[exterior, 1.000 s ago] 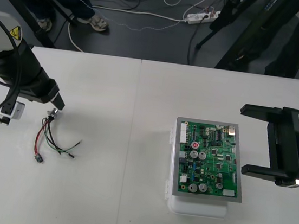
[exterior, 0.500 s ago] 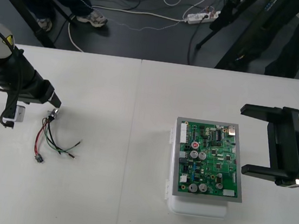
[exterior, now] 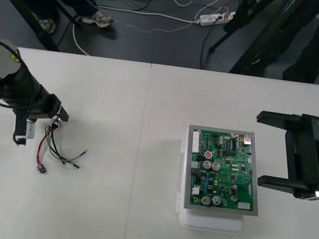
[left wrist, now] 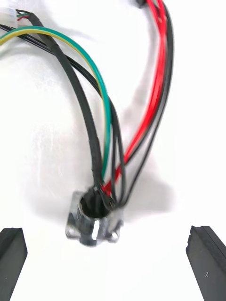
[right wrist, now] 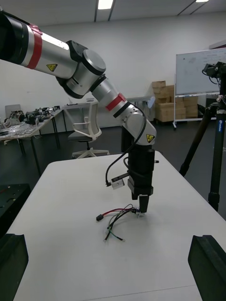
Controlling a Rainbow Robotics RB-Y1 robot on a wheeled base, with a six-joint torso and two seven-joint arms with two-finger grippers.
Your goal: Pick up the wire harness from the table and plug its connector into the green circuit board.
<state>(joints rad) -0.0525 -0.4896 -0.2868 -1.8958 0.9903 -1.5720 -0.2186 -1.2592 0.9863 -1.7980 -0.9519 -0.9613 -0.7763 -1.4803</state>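
The wire harness [exterior: 57,149] lies flat on the table at the left, its red, black and green wires fanned out. Its small black plug [exterior: 41,169] is at the near end and its metal socket [exterior: 58,122] at the far end. My left gripper [exterior: 61,117] hangs right over the socket, open; in the left wrist view the flanged socket [left wrist: 94,220] sits between and just ahead of the two spread fingers [left wrist: 12,263], untouched. The green circuit board [exterior: 221,171] rests on its white base [exterior: 211,222] at the right. My right gripper [exterior: 272,150] waits open beside the board.
In the right wrist view, the left arm's gripper [right wrist: 143,203] stands upright over the harness [right wrist: 117,218] far across the table. Bare tabletop stretches between the harness and the board. The table's far edge borders dark floor with cables.
The left arm has swung and dropped lower, its wrist turning while the gripper tip stays over the socket. The harness, board and right arm have not moved.
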